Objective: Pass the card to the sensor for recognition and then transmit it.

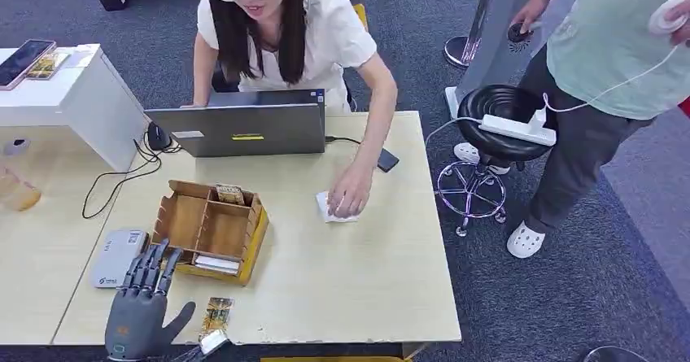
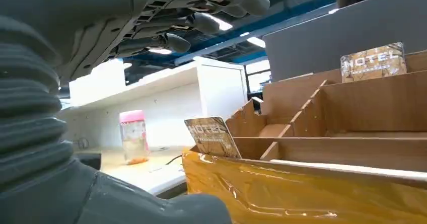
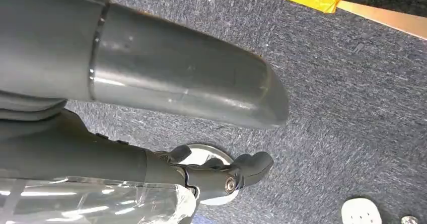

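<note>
My left hand [image 1: 142, 309] hovers over the table's near left corner, palm down, fingers spread, holding nothing. Its fingers [image 2: 191, 22] reach toward the cardboard card box [image 1: 213, 230]. The grey card sensor [image 1: 116, 256] lies just beyond its fingertips, left of the box. A brown patterned card [image 1: 217, 313] lies flat on the table right of the hand. One card [image 1: 229, 194] stands upright in the box's far row, and pale cards [image 1: 216, 263] lie in its near slot. In the left wrist view a hotel card [image 2: 211, 136] leans at the box's [image 2: 327, 133] yellow-taped near edge. My right hand [image 3: 201, 133] hangs over the carpet, empty.
A person sits behind a grey laptop [image 1: 244, 128], one hand pressing a white tissue [image 1: 334, 207] on the table. A second person stands at the right by a black stool [image 1: 498, 122]. A white cabinet [image 1: 73, 102] and cables lie at far left, with a pink-lidded jar [image 2: 133, 136].
</note>
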Tool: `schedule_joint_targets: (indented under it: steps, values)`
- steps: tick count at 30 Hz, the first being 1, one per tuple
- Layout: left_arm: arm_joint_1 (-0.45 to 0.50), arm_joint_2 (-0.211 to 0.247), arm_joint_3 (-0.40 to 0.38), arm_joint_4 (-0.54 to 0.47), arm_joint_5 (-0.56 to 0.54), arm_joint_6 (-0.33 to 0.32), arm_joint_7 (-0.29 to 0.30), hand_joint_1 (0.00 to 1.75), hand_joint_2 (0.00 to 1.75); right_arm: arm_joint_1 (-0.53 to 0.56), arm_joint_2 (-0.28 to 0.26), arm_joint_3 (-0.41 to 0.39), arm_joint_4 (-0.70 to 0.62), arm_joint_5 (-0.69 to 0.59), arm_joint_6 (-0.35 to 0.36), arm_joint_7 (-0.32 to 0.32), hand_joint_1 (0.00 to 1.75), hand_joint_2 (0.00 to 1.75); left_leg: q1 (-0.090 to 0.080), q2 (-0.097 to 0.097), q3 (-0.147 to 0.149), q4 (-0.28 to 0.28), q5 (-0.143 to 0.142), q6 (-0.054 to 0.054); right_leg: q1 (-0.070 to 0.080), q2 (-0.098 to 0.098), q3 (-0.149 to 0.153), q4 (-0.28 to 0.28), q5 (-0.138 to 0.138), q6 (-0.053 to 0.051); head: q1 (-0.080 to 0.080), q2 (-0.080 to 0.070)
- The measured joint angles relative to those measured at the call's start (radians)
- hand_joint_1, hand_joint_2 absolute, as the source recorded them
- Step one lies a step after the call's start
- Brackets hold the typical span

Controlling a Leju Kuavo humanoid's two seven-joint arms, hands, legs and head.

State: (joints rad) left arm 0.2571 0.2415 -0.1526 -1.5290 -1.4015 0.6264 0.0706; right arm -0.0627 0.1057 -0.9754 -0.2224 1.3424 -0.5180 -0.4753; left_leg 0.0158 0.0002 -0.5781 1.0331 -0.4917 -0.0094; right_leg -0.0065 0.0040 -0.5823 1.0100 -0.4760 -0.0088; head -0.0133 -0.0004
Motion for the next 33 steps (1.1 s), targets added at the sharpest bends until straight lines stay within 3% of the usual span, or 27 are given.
schedule_joint_targets:
  steps: [8, 15, 33]
  values:
    - [-0.055, -0.001, 0.000, 0.028, -0.036, -0.011, 0.008, 0.00, 1.75, -0.002, 0.000, 0.000, 0.000, 0.006, 0.000, 0.003, 0.00, 0.00, 0.000, 0.000, 0.000, 0.000, 0.000, 0.000, 0.000, 0.000, 0.000, 0.000, 0.000, 0.000, 0.000, 0.000]
    - [-0.099, 0.005, 0.000, 0.087, -0.139, -0.008, 0.023, 0.00, 1.75, -0.002, 0.000, 0.003, 0.001, 0.015, 0.004, 0.009, 0.00, 0.00, 0.000, 0.000, 0.000, 0.000, 0.000, 0.000, 0.000, 0.000, 0.000, 0.000, 0.000, 0.000, 0.000, 0.000]
    - [-0.173, 0.032, 0.001, 0.191, -0.165, -0.038, 0.074, 0.00, 1.75, -0.007, 0.002, 0.009, 0.001, 0.019, 0.011, 0.009, 0.00, 0.00, 0.000, 0.000, 0.000, 0.000, 0.000, 0.000, 0.000, 0.000, 0.000, 0.000, 0.000, 0.000, 0.000, 0.000]
